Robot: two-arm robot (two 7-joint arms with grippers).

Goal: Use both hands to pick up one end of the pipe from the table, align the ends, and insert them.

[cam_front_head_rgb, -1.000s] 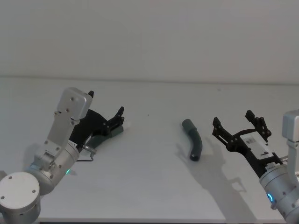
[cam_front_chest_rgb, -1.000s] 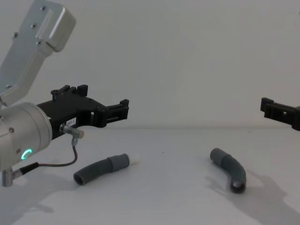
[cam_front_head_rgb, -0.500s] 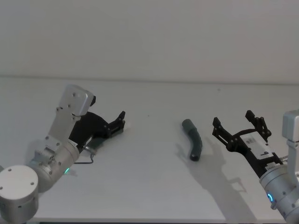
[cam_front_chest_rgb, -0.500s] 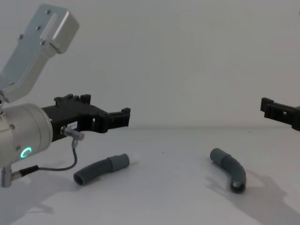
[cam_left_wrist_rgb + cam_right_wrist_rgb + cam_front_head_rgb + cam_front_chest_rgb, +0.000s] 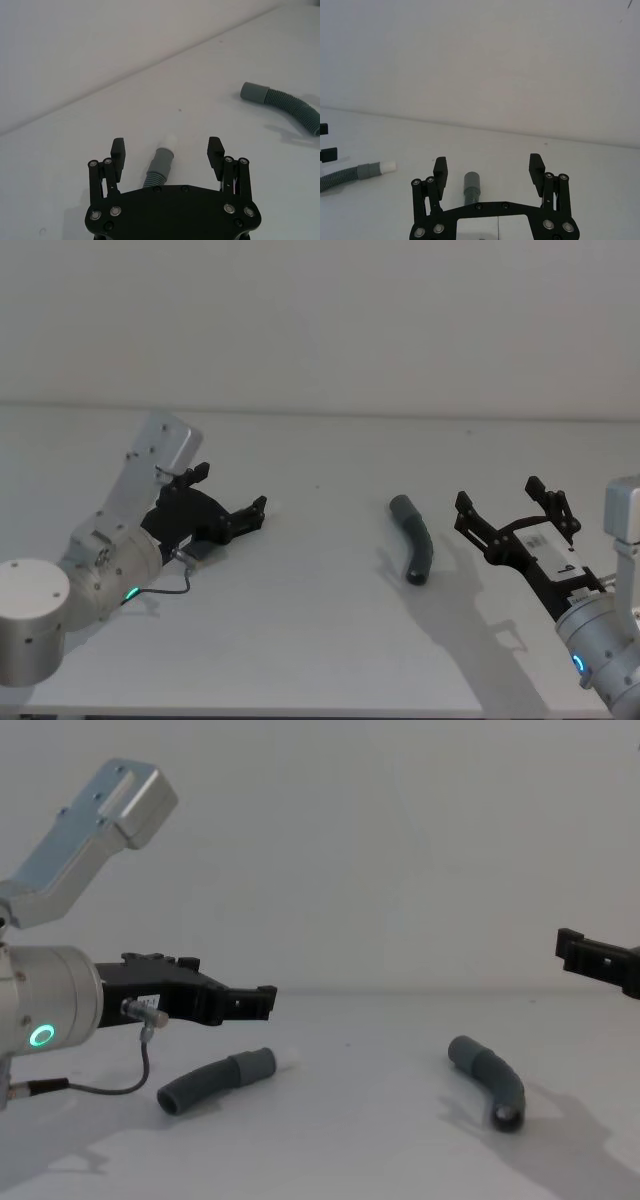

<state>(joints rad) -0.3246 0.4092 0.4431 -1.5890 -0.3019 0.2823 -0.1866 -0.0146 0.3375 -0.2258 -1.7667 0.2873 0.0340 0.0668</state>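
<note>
Pipe [image 5: 415, 540] in two pieces, flat on the plain white table [image 5: 320, 650], well apart from each other.

Left gripper [image 5: 230, 492] low over the left part of the table, on a silver wrist [image 5: 55, 1005] with a green ring light [image 5: 42, 1037]. Jaws spread wide, gripping nothing. From the side, hanging just above the white-tipped piece [image 5: 215, 1082] without touching it. From the left wrist cam, that piece sitting right between the two fingers [image 5: 118, 152].

Right gripper [image 5: 498, 492] off to the right, up off the surface. Jaws just as wide, also empty. Near the ribbed piece [image 5: 490, 1075] but clearly apart from it.

White-tipped piece gently curved, with the white stub tip [image 5: 290, 1060] on the end facing the middle of the table. Ribbed piece bent like an elbow, grey collar [image 5: 400, 506] at the far end, open mouth at the near end.
</note>
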